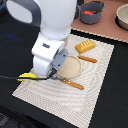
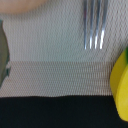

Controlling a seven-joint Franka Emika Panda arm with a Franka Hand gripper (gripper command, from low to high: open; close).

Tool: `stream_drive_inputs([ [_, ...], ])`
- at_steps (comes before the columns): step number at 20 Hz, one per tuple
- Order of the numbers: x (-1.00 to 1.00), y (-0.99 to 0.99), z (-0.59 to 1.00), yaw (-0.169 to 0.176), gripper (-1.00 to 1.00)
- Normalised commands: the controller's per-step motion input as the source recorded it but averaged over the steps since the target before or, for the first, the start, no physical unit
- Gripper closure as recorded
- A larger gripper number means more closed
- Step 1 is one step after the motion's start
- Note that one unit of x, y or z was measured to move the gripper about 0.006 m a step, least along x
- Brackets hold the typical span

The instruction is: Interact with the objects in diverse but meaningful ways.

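The yellow banana (image 1: 27, 76) lies at the edge of the striped placemat (image 1: 95, 95), on the exterior view's left, partly off the mat and onto the dark surface (image 1: 112, 100). Its long axis runs roughly across that view, left to right, one end pointing toward the arm. The hand (image 1: 51, 73) hangs right at that inner end, low over the mat, so the banana sits just beside it on the exterior view's left rather than beneath it. In the wrist view the banana (image 2: 120, 87) shows only as a yellow bulge at the frame's border, straddling the line where mat meets dark surface, well off centre; a metal fork (image 2: 93, 27) lies on the mat ahead.

The hand is wide open, though its fingertips are hidden behind the arm's body in the exterior view. It seems to hold nothing, though it may be touching the banana's end.

Further out on the mat are a round tan plate (image 1: 70, 66), a brown stick, the fork's brown handle and the ridged bread loaf (image 1: 85, 46). A grey pot (image 1: 92, 12) stands beyond on the tan counter.
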Motion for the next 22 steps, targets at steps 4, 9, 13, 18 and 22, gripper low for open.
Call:
stream_drive_inputs([
  [4, -0.80, -0.19, 0.11, 0.068, -1.00],
  [9, -0.77, -0.05, 0.11, 0.132, -1.00],
  [13, -0.79, -0.08, 0.00, 0.128, -1.00],
  [18, -0.61, -0.11, -0.15, 0.108, -1.00],
  [22, -0.60, -0.29, -0.42, 0.072, -1.00],
])
